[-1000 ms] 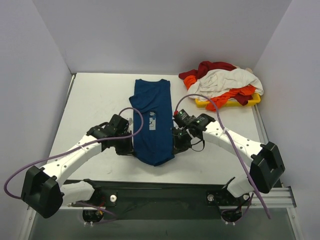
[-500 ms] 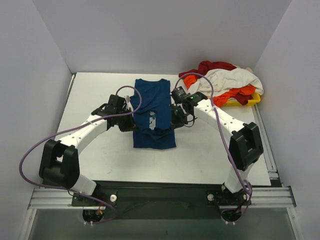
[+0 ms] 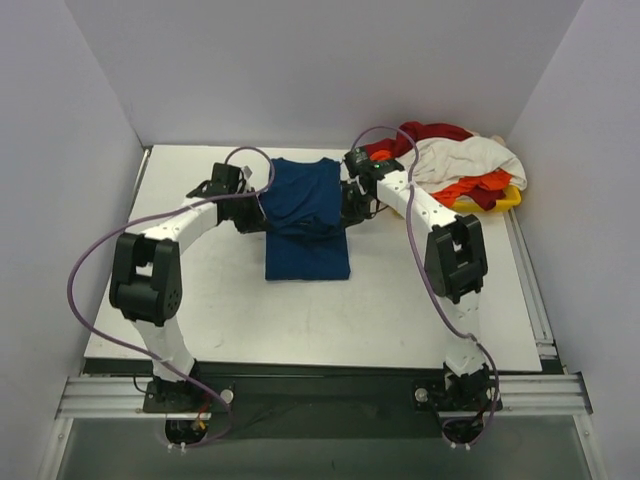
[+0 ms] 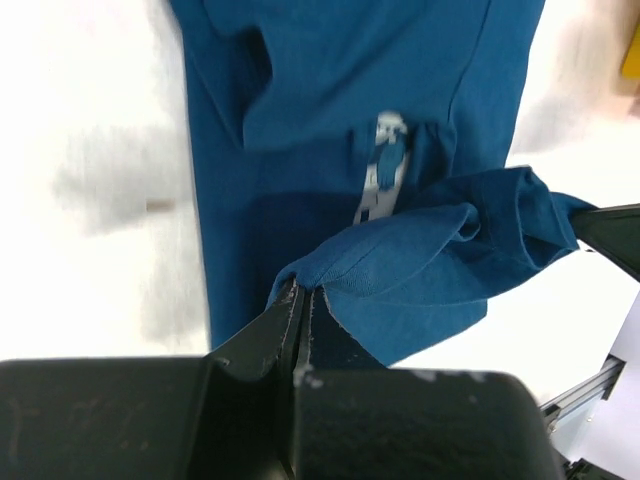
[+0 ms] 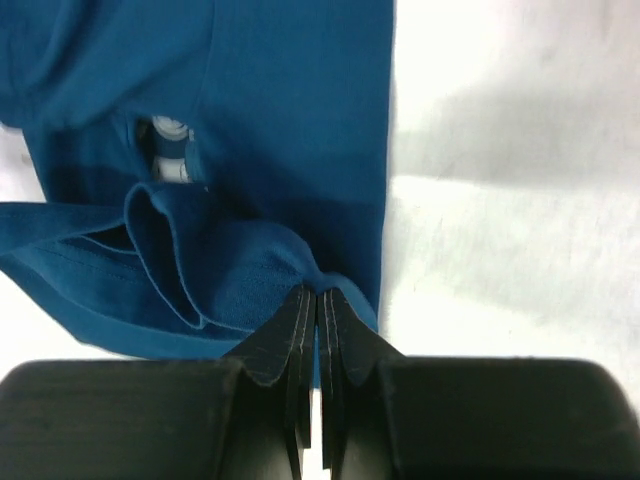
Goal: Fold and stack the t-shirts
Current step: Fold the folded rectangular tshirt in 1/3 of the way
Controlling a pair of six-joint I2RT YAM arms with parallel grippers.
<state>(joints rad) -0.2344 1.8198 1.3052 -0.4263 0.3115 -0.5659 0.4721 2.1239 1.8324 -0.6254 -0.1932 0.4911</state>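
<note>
— How many shirts do we count?
— One blue shirt (image 3: 306, 250) on the table (image 3: 200, 290), and one pile (image 3: 455, 160) of red, white and orange on one yellow tray (image 3: 503, 201).
— Our two claws?
— The left gripper (image 4: 297, 297) and right gripper (image 5: 317, 297) each pinch its lifted edge.

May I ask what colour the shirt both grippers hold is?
Dark blue shirt with a pale print, clearest in the left wrist view.

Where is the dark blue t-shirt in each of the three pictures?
Top external: the dark blue t-shirt lies mid-table, toward the far side, between both arms.
Left wrist: the shirt fills the upper middle, its hem pinched in the left gripper.
Right wrist: the shirt covers the upper left, its hem pinched in the right gripper.
Shared landmark: the raised hem fold bunched across the shirt.
</note>
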